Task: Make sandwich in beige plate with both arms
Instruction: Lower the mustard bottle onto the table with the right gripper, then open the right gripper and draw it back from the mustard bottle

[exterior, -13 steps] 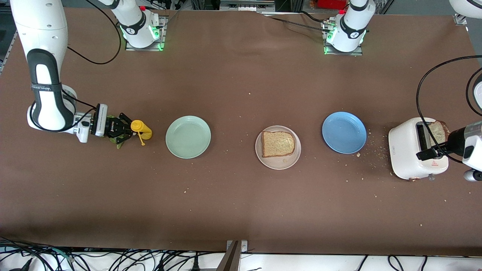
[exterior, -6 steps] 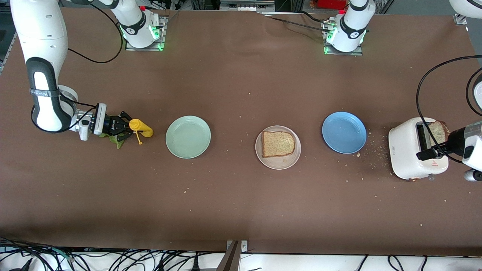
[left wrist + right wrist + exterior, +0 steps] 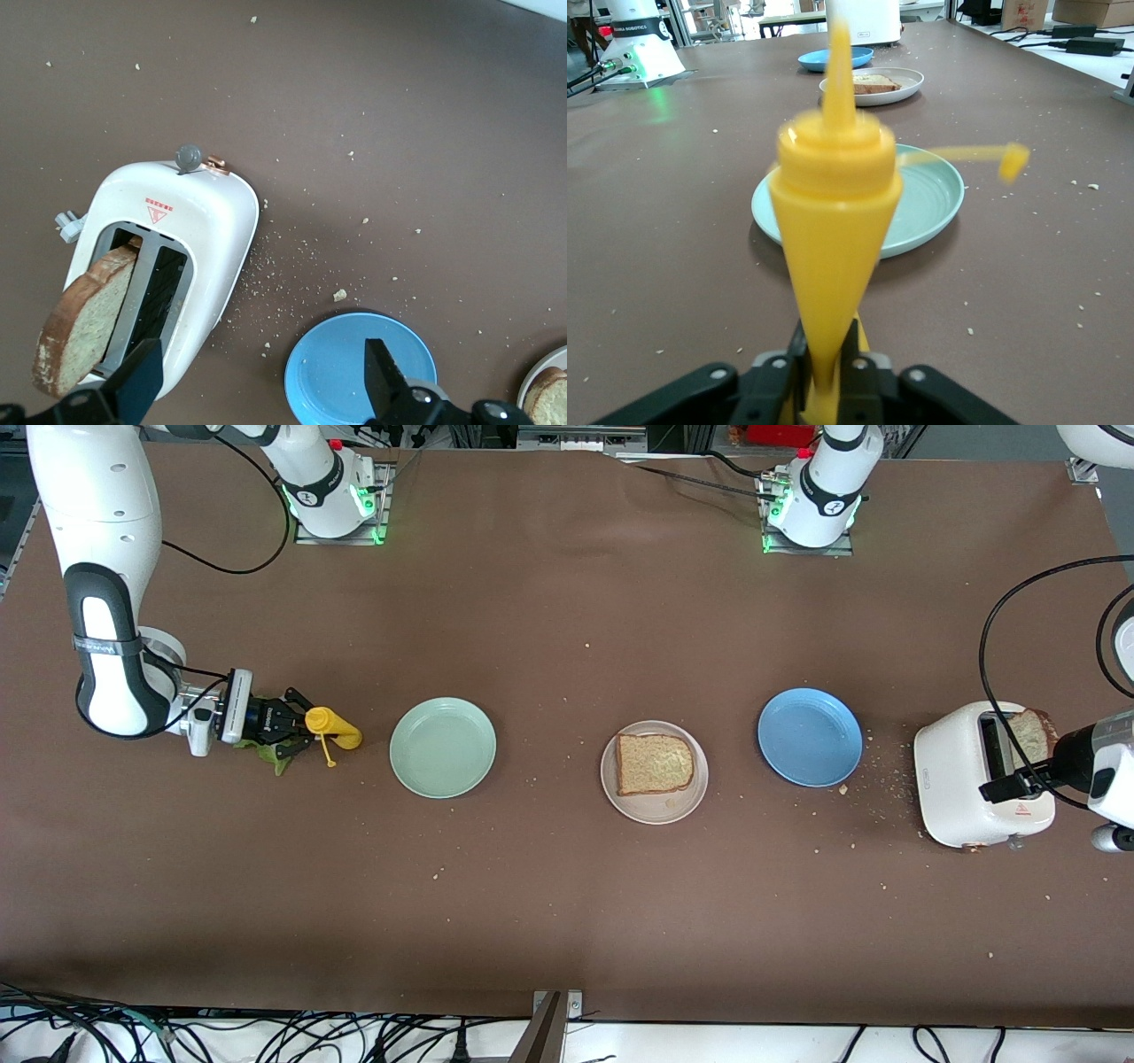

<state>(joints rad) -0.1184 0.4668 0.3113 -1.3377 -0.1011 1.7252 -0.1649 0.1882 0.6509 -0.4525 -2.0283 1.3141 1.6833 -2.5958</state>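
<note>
The beige plate (image 3: 669, 808) sits mid-table with one brown bread slice (image 3: 654, 763) on it; both also show in the right wrist view (image 3: 873, 84). A second slice (image 3: 1032, 733) stands up out of the white toaster (image 3: 961, 779) at the left arm's end. My left gripper (image 3: 1010, 784) hovers open and empty over the toaster (image 3: 168, 257), and the slice (image 3: 84, 319) is beside one finger (image 3: 137, 385). My right gripper (image 3: 283, 726) is shut on a yellow squeeze bottle (image 3: 332, 728), low over the table. The green lettuce leaf (image 3: 270, 753) lies under it, partly hidden.
A mint-green plate (image 3: 443, 747) lies between the bottle and the beige plate. A blue plate (image 3: 810, 737) lies between the beige plate and the toaster. Crumbs are scattered near the toaster. The bottle's cap (image 3: 1014, 161) dangles on its tether.
The right arm has shifted slightly and drawn its gripper and the yellow bottle a little away from the front camera. The left arm has not moved.
</note>
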